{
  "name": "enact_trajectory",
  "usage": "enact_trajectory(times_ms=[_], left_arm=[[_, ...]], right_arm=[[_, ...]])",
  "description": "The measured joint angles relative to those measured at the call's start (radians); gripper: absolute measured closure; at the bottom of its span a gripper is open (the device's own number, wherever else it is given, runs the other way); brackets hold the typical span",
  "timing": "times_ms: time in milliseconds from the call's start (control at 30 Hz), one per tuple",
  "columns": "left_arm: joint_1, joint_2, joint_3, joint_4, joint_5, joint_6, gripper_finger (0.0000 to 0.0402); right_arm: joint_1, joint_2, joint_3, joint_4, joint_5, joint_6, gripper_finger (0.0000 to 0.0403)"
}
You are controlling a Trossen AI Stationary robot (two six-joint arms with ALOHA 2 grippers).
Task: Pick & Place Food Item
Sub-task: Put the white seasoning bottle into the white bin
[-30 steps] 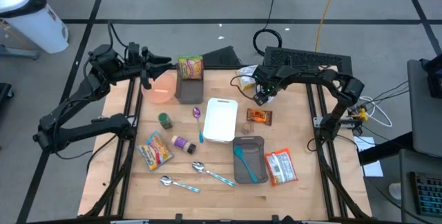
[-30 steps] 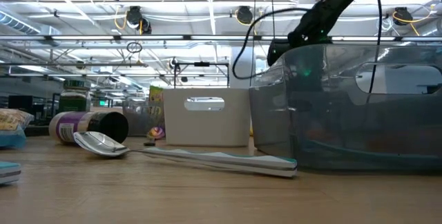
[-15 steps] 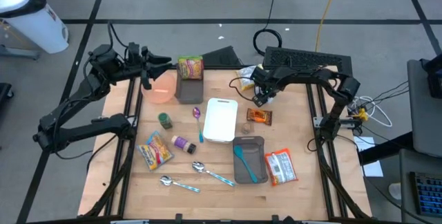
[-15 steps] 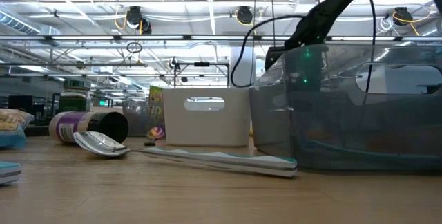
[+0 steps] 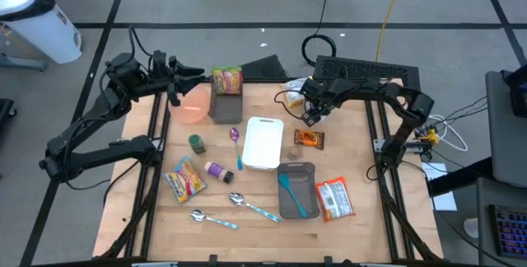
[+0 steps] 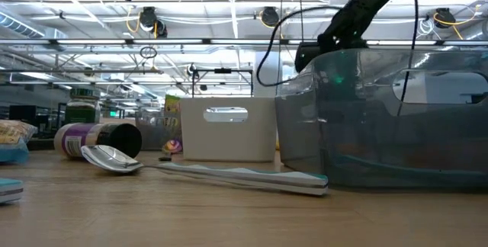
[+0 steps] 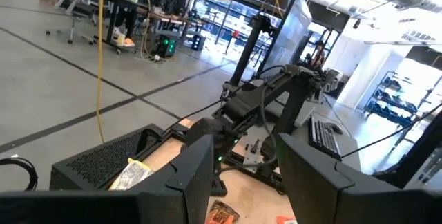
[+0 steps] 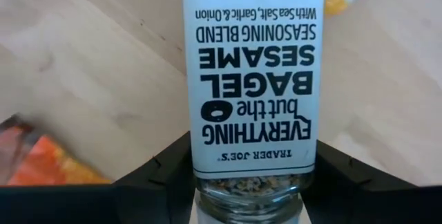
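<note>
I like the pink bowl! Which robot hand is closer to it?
Left. The left gripper hovers right beside the pink bowl; the right gripper, holding a seasoning jar, is far across the table.

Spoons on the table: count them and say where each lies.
4. Purple spoon left of the white tray; teal spoon inside the grey bin; two metal spoons near the front edge. None appears hidden.

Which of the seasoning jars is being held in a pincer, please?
The sesame bagel seasoning jar, clamped in the right pincer; the green-lidded jar and purple jar rest on the table.
</note>
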Motion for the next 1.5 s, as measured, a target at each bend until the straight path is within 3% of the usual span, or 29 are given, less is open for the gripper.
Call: enact_trajectory(times_ms=[367,600,767,933,1100,1333,1500], left_arm=[[-0.003,0.017,0.001,-0.002,0.002,0.0,0.0236],[-0.049,0.168,0.001,0.033,-0.008,-0.096,0.0236],[-0.115,0.346,0.001,0.149,0.0,-0.27,0.0236],[-0.18,0.505,0.001,0.451,0.061,-0.46,0.0236],[-0.263,0.642,0.018,0.711,0.025,-0.596,0.0236],[-0.364,0.814,0.196,0.633,-0.017,-0.623,0.0236],[-0.405,0.927,0.382,0.472,-0.017,-0.571,0.0236]], right_arm=[[0.027,-0.37,0.0,-0.044,-0.157,-0.033,0.0213],[0.154,-0.544,0.0,0.066,-0.153,-0.048,0.0213],[0.261,-0.568,0.001,0.223,-0.111,-0.066,0.0213],[0.32,-0.569,0.001,0.239,-0.074,-0.142,0.0213],[0.333,-0.569,0.001,0.235,-0.076,-0.195,0.0213],[0.337,-0.553,0.044,0.173,-0.134,-0.265,0.0213],[0.336,-0.551,0.069,0.101,-0.129,-0.296,0.0213]])
